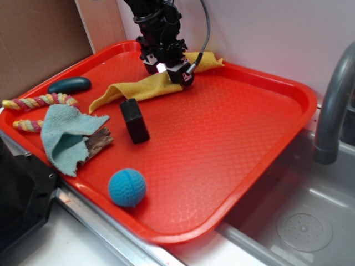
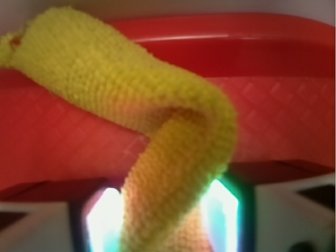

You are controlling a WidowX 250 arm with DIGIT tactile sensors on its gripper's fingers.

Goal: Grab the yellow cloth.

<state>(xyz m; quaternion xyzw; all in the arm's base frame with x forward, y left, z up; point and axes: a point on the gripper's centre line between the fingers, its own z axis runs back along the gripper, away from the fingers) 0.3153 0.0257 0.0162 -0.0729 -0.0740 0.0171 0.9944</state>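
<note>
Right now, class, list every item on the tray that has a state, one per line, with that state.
Claw: down on the yellow cloth, the cloth between its fingers.
Yellow cloth: stretched long near the tray's far edge, bunched where the claw grips it.
Teal cloth: crumpled, draped over a piece of wood.
Black block: standing on edge.
Blue ball: resting on the tray.

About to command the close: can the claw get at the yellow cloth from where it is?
Probably yes. The claw sits on the yellow cloth, and the wrist view shows cloth running between its fingers, unobstructed.
</note>
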